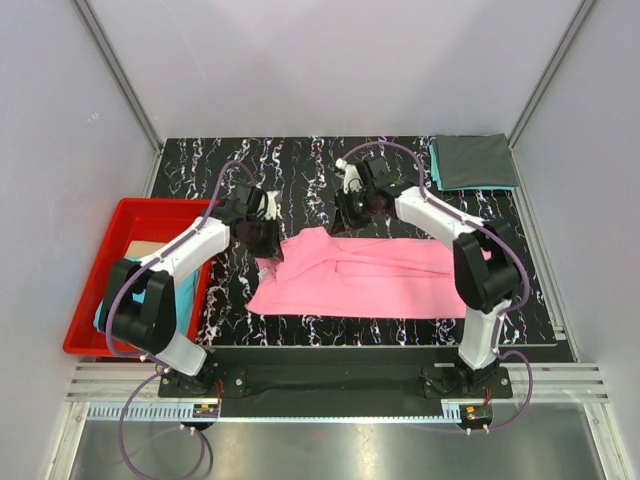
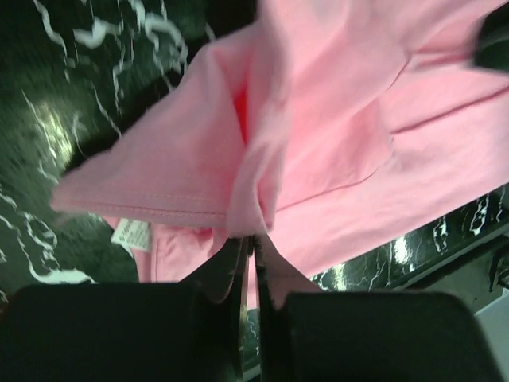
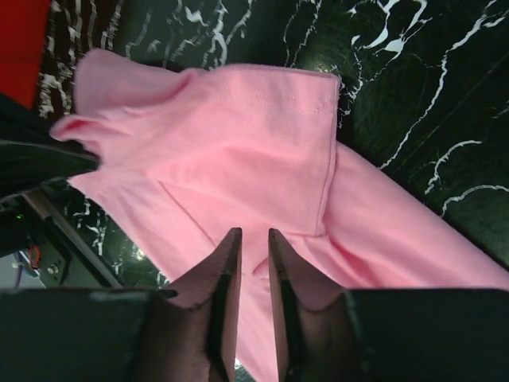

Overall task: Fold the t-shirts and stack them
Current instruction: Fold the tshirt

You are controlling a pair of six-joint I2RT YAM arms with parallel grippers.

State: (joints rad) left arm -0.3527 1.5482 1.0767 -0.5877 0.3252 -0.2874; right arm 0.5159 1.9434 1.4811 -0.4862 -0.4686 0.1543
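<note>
A bright pink t-shirt (image 1: 380, 275) lies spread across the middle of the black marbled table (image 1: 300, 165), partly folded lengthways. My left gripper (image 1: 262, 232) is at the shirt's left end. In the left wrist view its jaws (image 2: 253, 237) are shut on a bunched fold of the pink cloth (image 2: 334, 103), lifted off the table. My right gripper (image 1: 355, 205) hovers over the far edge of the shirt. In the right wrist view its jaws (image 3: 253, 232) stand a little open above the pink cloth (image 3: 238, 143), with nothing gripped. A folded dark grey t-shirt (image 1: 475, 160) rests on a teal one (image 1: 434, 160) at the far right corner.
A red plastic bin (image 1: 85, 300) sits on the table's left end, with light blue cloth (image 1: 186, 290) and a beige item (image 1: 140, 248) in it. A white label (image 2: 131, 232) shows at the pink shirt's neck. Grey walls close in the back and sides.
</note>
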